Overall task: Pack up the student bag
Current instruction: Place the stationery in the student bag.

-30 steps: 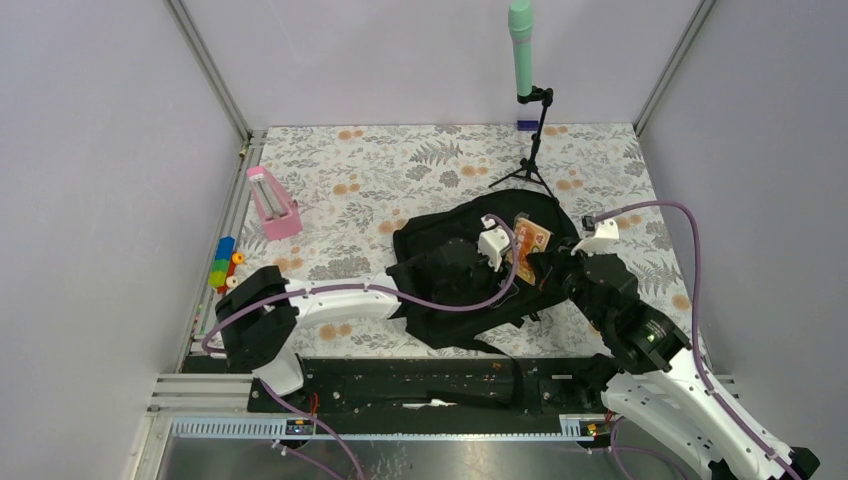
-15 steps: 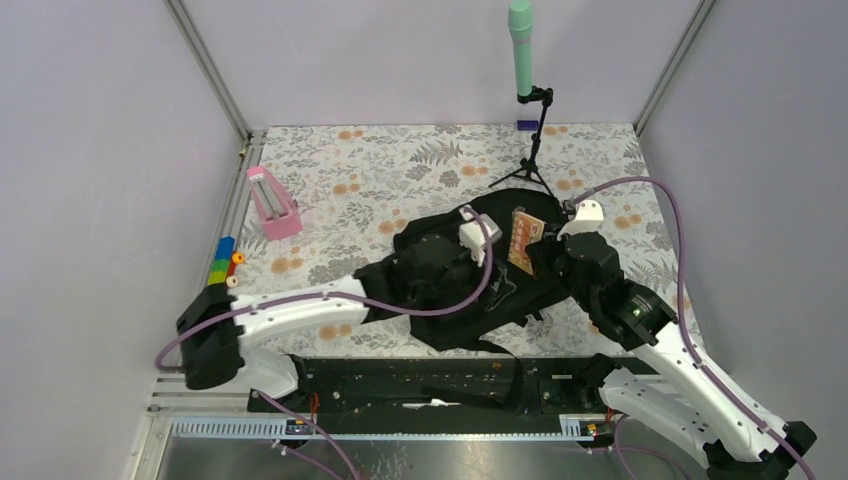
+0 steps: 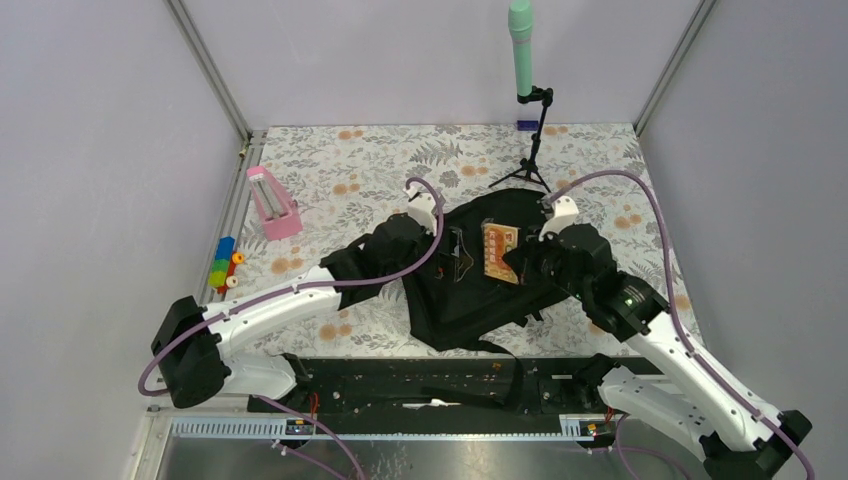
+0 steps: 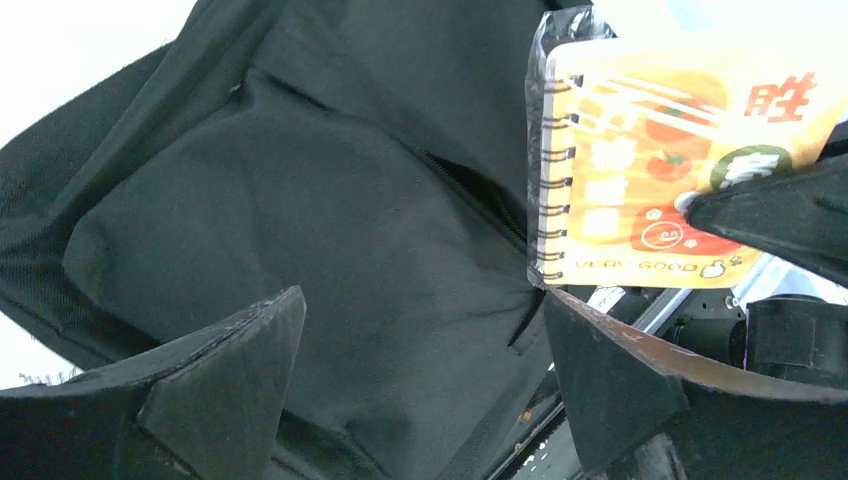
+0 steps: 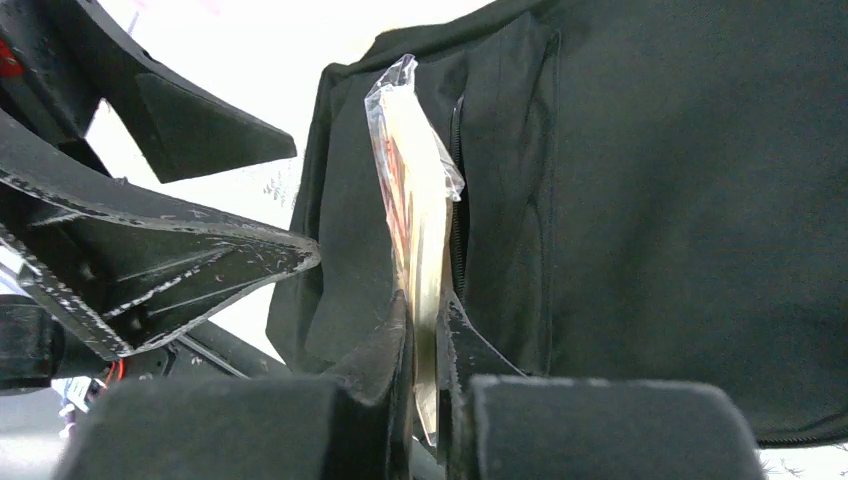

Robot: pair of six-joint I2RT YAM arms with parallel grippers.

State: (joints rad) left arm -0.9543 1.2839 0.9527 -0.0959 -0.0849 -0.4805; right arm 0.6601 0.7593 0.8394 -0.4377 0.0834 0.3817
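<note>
Since a second ago the left arm has pulled back off the middle of the bag toward its left edge and its jaws have swung wide, while the right arm has carried its load leftward over the bag. Now the left fingers stand well apart with nothing between them, hovering well above the black cloth. The right fingers are clamped on the lower edge of a notebook, which stands on edge, spiral-bound, orange and yellow, in clear wrap. It hangs just beside a zip slit that looks only barely parted. The step in hand seems to be slipping the notebook into that slit. To do it well, the left fingers should probably pinch the nearer lip and lift it so the mouth gapes. The right arm can then feed the notebook in edge first, in line with the zip, letting go only once it is well inside; the loose wrap could snag on the teeth. The student bag is soft, black and slumped flat, with folds and seams. It lies on the flowered surface between the two arms, nearer than the tripod stand.
</note>
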